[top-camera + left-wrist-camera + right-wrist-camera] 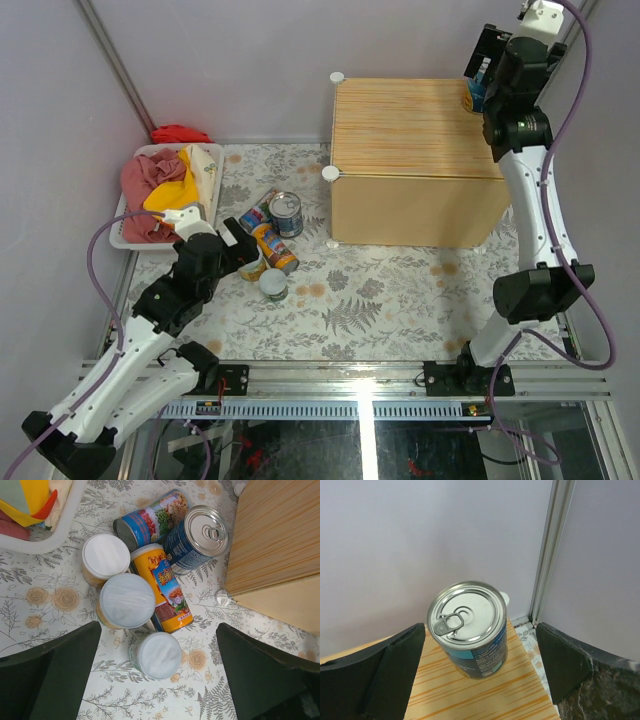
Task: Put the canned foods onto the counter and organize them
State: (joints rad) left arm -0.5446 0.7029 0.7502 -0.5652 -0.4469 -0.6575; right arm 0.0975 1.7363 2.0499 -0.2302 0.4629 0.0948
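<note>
Right claw (480, 645) wide around blue tin (469, 630), corner knob (504, 599) behind.

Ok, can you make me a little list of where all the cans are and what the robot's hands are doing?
counter: one blue tin, upright, at its far right corner
table: six cans bunched together
standing: second blue tin, two white-lidded jars, short pale-lidded can
lying down: multicoloured can, orange-yellow jar
left gripper: open, over the bunch
right gripper: open, fingers either side of the counter's tin, not touching
</note>
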